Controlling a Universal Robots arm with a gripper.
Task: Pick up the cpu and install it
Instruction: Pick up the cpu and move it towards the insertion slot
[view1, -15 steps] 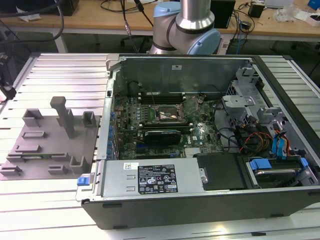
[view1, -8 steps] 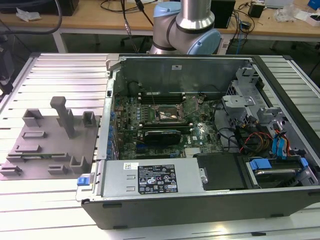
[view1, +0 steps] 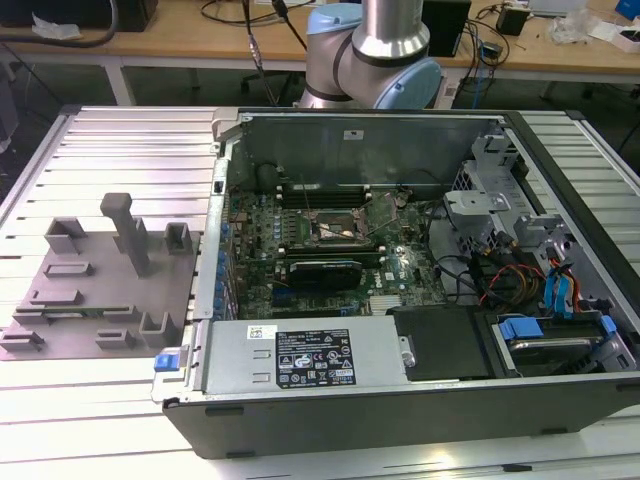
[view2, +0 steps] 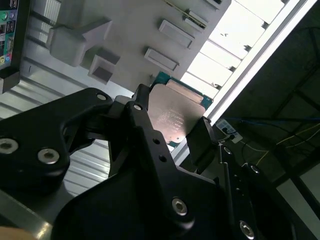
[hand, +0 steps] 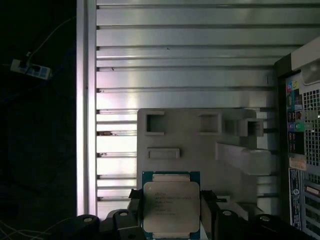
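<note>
clamping the cpu (hand: 171, 212) by opposite edges, end effector (hand: 171, 201) clenched, silver top toward first wrist view

One cpu (hand: 171, 210) (pale metal top), one grey fixture plate (view1: 110, 290), one open computer case (view1: 400, 425), one arm (view1: 392, 40).

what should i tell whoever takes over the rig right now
Gripper: shut on the cpu, with a finger on each of two opposite edges, seen in both wrist views.
Cpu: held in the air with its metal top facing the wrist cameras, above the grey fixture plate on the slatted table.
Socket: on the board inside the open computer case, to the exterior view's right of the plate.
Done: the cpu is picked up.
Left: the cpu is not yet in the socket.
</note>
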